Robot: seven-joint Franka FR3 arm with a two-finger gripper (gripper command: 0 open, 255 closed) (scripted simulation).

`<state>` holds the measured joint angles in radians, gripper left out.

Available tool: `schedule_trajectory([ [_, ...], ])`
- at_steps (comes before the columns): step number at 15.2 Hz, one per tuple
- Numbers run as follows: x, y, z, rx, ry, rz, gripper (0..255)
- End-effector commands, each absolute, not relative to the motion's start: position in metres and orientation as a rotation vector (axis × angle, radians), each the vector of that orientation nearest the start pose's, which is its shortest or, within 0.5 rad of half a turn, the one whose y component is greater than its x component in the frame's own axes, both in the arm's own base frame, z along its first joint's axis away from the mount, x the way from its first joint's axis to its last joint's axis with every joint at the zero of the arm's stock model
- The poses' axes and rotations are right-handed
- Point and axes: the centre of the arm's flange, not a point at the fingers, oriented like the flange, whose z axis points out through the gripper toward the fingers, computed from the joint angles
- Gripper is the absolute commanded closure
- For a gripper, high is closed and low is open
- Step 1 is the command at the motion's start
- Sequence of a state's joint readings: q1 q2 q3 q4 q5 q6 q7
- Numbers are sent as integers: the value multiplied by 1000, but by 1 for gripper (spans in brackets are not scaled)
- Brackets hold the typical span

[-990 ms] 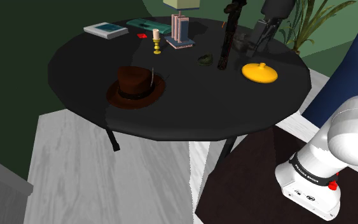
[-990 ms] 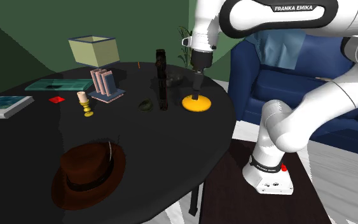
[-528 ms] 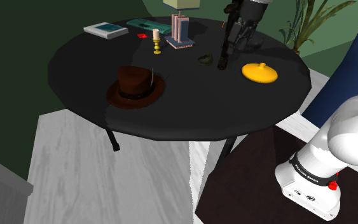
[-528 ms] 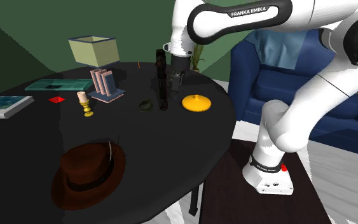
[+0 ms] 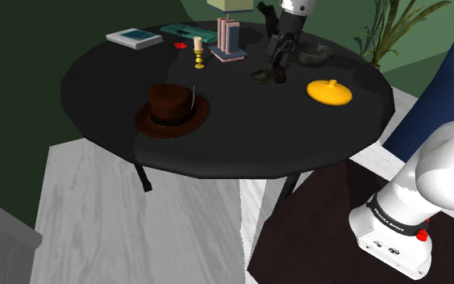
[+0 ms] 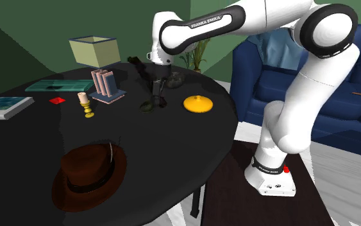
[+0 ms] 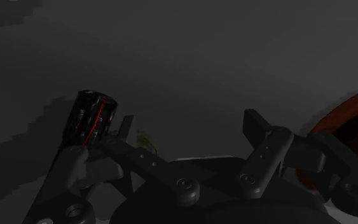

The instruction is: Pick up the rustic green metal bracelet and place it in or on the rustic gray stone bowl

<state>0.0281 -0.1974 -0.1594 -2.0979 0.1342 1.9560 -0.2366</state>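
Swinging over from the yellow dish (image 5: 329,91) in the last second, the gripper (image 5: 278,71) now hangs low over the table (image 5: 104,81). The arm arches down from above, and the tall black cylinder (image 6: 139,65) now leans tilted against it. The fingers stand apart, holding nothing. The green bracelet (image 5: 260,77) lies just beside the fingertips, and the gray bowl (image 5: 314,54) sits near, on the gripper's opposite side. Open tabletop runs from the gripper to the brown hat (image 5: 172,109), with the table's edges well apart.

Green walls (image 6: 44,19), pale, perhaps wooden floor (image 5: 136,234), blue sofa (image 6: 256,77), round black table (image 5: 241,145).
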Motion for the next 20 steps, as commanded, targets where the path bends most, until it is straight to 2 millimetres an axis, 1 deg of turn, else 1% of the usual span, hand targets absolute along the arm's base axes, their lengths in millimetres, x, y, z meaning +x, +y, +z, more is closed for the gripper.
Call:
schedule_trajectory([
  [1, 524, -68, 500, -2987, -91, -119, 0],
  [8, 608, -93, 465, -2964, -93, -117, 0],
  [9, 609, -94, 465, -2964, -93, -117, 0],
  [15, 611, -88, 434, -2964, -93, -117, 0],
  [16, 611, -87, 426, -2964, -93, -117, 0],
  [20, 611, -87, 426, -2964, -93, -117, 0],
])
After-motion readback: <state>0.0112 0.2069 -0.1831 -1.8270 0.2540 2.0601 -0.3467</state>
